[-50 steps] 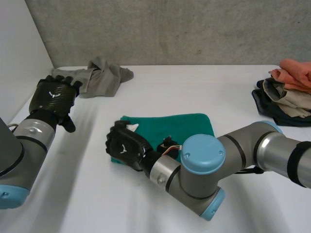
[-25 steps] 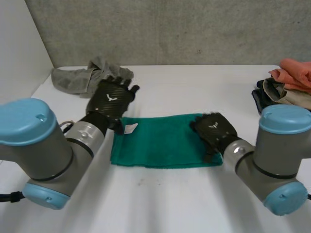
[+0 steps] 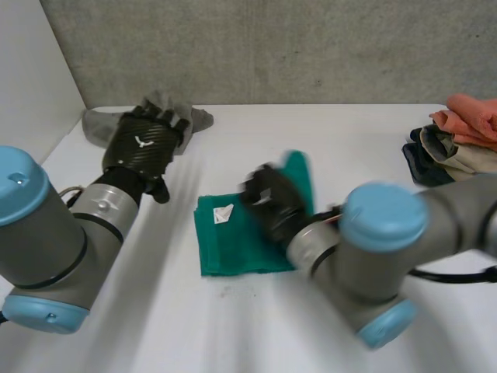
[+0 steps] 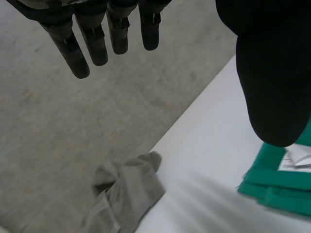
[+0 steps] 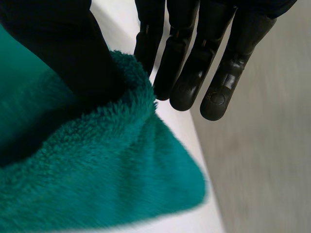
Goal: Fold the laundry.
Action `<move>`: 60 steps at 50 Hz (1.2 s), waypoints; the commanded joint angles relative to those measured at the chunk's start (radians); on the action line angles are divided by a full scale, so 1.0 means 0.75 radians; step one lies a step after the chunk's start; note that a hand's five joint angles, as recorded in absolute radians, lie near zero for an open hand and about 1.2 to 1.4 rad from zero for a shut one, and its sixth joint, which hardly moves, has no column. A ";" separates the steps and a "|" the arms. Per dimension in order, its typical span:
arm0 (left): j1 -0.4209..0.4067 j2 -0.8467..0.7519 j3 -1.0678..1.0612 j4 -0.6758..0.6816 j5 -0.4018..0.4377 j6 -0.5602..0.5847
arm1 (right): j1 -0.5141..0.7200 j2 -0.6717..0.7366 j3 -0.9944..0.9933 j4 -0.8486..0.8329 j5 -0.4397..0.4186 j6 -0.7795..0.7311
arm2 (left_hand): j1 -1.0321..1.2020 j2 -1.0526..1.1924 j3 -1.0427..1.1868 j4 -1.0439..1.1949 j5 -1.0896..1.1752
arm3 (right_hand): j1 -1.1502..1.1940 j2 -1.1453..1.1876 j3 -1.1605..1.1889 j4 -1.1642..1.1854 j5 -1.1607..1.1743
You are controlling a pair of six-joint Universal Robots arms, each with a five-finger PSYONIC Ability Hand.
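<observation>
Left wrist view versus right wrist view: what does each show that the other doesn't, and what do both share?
Left wrist view: the left robot hand open above the white table, a crumpled grey garment, the white label on the green towel. Right wrist view: the right robot hand pinching a raised towel edge between thumb and fingers. Shared: green towel, white table.

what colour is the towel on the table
The towel is teal green, clearest in the head view.
</observation>
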 commanded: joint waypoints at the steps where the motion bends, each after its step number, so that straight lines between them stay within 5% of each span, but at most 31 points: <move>1: 0.047 0.025 -0.025 -0.002 -0.014 -0.056 | 0.208 0.099 0.049 -0.176 -0.194 -0.135 | -0.033 -0.029 -0.040 -0.028 -0.056 | 0.595 0.291 0.280 0.276 0.315; 6: 0.035 0.013 -0.019 -0.002 -0.021 -0.107 | 0.200 0.089 0.045 -0.175 -0.204 0.046 | -0.029 -0.025 -0.036 -0.024 -0.052 | -0.766 -1.071 -1.081 -1.085 -1.046; 8: 0.031 0.011 -0.009 0.000 -0.023 -0.134 | 0.198 0.070 0.053 -0.176 -0.202 0.171 | -0.029 -0.025 -0.036 -0.024 -0.052 | -1.019 -1.323 -1.334 -1.338 -1.299; 13: -0.002 -0.011 0.038 0.007 -0.031 -0.207 | 0.021 -0.089 0.070 -0.151 -0.109 0.743 | -0.002 0.002 -0.009 0.003 -0.025 | -1.034 -1.338 -1.349 -1.353 -1.314; 19: -0.172 -0.169 0.177 -0.008 -0.041 -0.318 | -0.143 -0.187 0.009 0.070 -0.081 1.096 | -0.001 0.002 -0.009 0.003 -0.025 | -1.034 -1.338 -1.349 -1.353 -1.314; 32: -0.254 -0.474 0.333 -0.224 -0.323 -0.371 | -0.164 0.223 -0.460 0.593 -0.221 1.098 | -0.005 -0.001 -0.013 -0.001 -0.029 | -1.034 -1.338 -1.349 -1.353 -1.314; 43: -0.243 -0.578 0.374 -0.388 -0.307 -0.371 | -0.135 0.402 -0.583 0.696 -0.131 0.843 | -0.013 -0.009 -0.020 -0.009 -0.037 | -0.973 -1.278 -1.288 -1.292 -1.253; 53: -0.239 -0.319 0.402 -0.374 -0.084 -0.371 | -0.127 0.079 -0.373 0.504 -0.079 0.812 | -0.013 -0.009 -0.021 -0.009 -0.037 | -1.034 -1.338 -1.349 -1.353 -1.314; 60: -0.139 -0.110 0.386 -0.349 0.251 -0.371 | -0.113 -0.134 -0.009 0.181 -0.079 0.775 | 0.006 0.010 -0.001 0.011 -0.017 | -1.034 -1.338 -1.349 -1.353 -1.314</move>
